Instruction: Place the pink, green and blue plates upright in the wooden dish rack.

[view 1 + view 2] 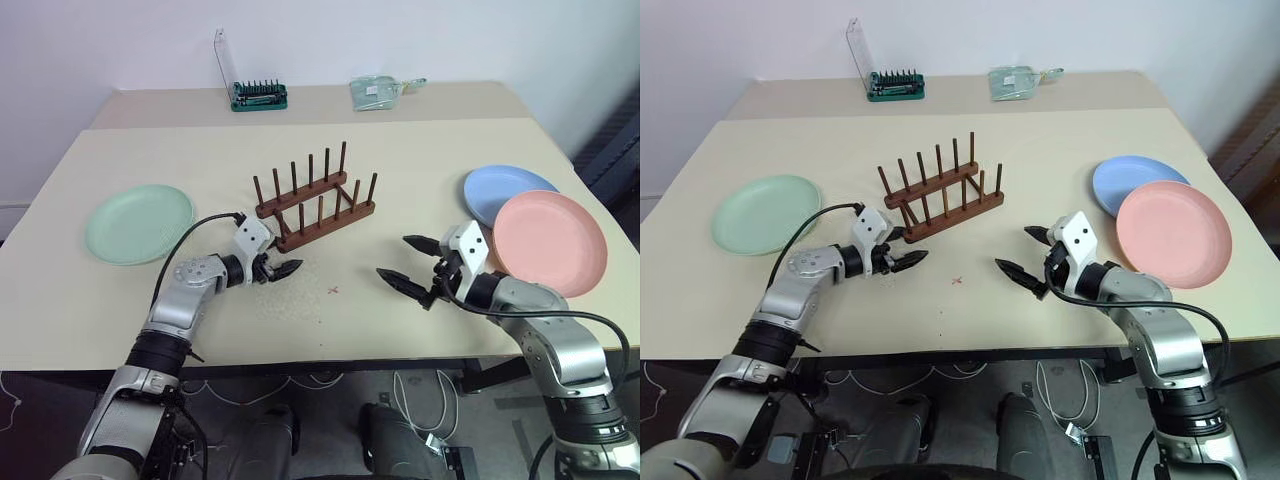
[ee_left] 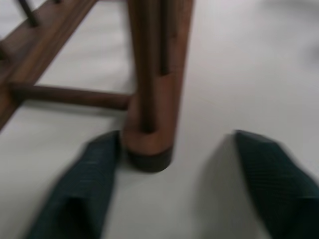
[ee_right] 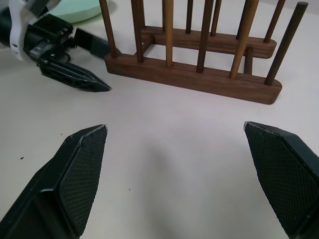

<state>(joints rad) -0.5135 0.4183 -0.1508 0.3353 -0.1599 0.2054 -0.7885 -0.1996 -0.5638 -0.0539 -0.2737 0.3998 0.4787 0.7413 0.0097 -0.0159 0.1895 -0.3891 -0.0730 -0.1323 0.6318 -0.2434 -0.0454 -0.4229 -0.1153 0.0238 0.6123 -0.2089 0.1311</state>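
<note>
The wooden dish rack [image 1: 318, 205] stands empty at the table's middle, its pegs upright. The green plate [image 1: 138, 223] lies flat at the left. At the right the pink plate [image 1: 552, 240] lies flat, overlapping the blue plate [image 1: 500, 187] behind it. My left gripper [image 1: 278, 268] is low at the rack's near left end; in the left wrist view the rail's end [image 2: 149, 139] sits between its spread fingers, one finger [image 2: 84, 179] close against it, the other apart. My right gripper [image 1: 396, 257] hovers open and empty in front of the rack, left of the pink plate.
On a second table at the back stand a green bit-set box with a raised clear lid [image 1: 258, 95] and a clear bag [image 1: 378, 92]. A small red mark [image 1: 334, 291] is on the tabletop between the grippers. The table's front edge runs under both forearms.
</note>
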